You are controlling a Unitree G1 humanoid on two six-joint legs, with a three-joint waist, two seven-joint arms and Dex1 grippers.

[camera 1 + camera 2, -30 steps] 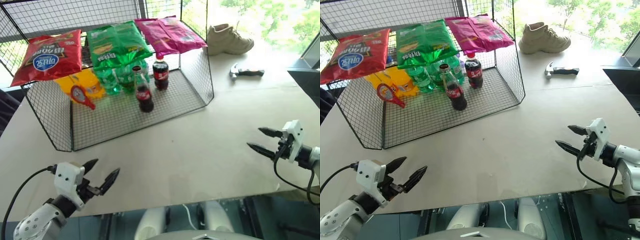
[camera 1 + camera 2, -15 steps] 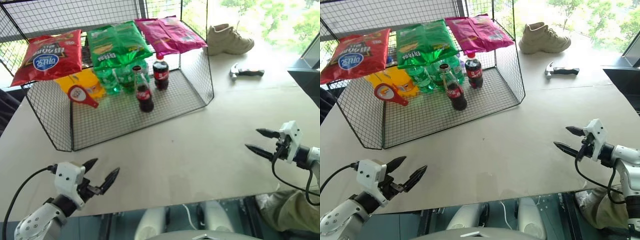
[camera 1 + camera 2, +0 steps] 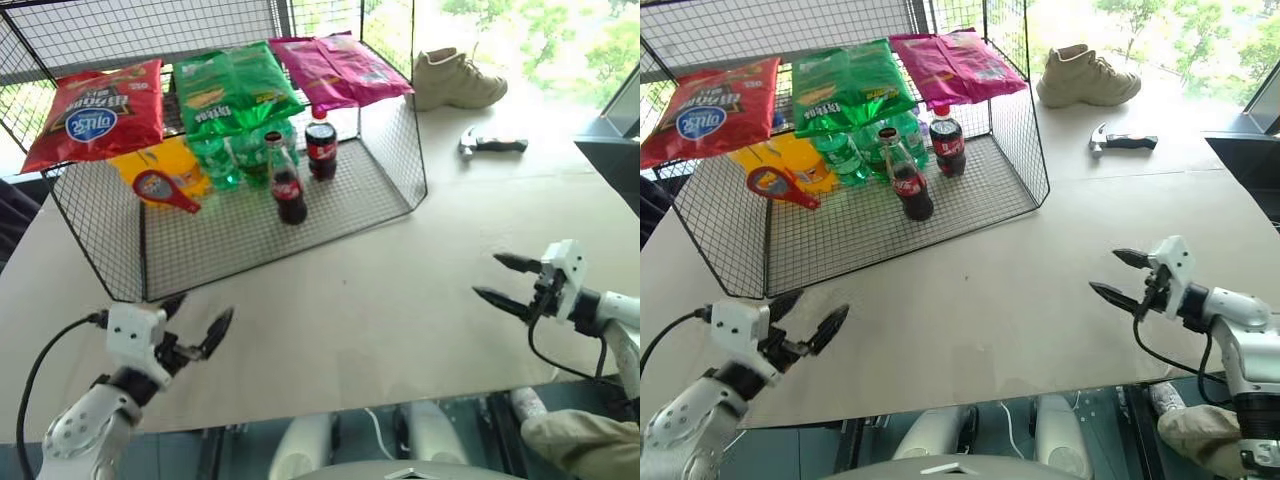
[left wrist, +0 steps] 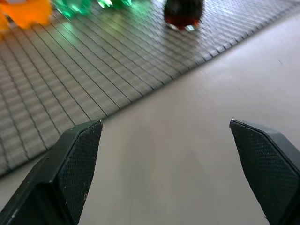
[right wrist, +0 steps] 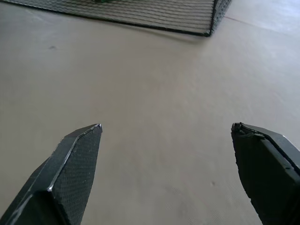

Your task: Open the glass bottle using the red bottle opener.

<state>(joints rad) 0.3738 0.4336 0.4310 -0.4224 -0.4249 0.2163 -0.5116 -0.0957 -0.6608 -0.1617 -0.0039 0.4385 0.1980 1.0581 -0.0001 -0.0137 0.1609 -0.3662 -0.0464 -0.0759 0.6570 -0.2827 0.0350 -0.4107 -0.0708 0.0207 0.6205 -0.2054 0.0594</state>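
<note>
The glass bottle (image 3: pixel 287 186) stands upright on the floor of the wire rack (image 3: pixel 400 175) at the far side of the worktop (image 3: pixel 400 300), just in front of a plastic cola bottle (image 3: pixel 321 145). The red bottle opener (image 3: pixel 165 190) hangs in the rack's left part, beside a yellow packet (image 3: pixel 160 160). Both the left end effector (image 3: pixel 193 318) and the right end effector (image 3: pixel 505 283) hover over the bare worktop near its front edge, fingers spread wide and holding nothing.
</note>
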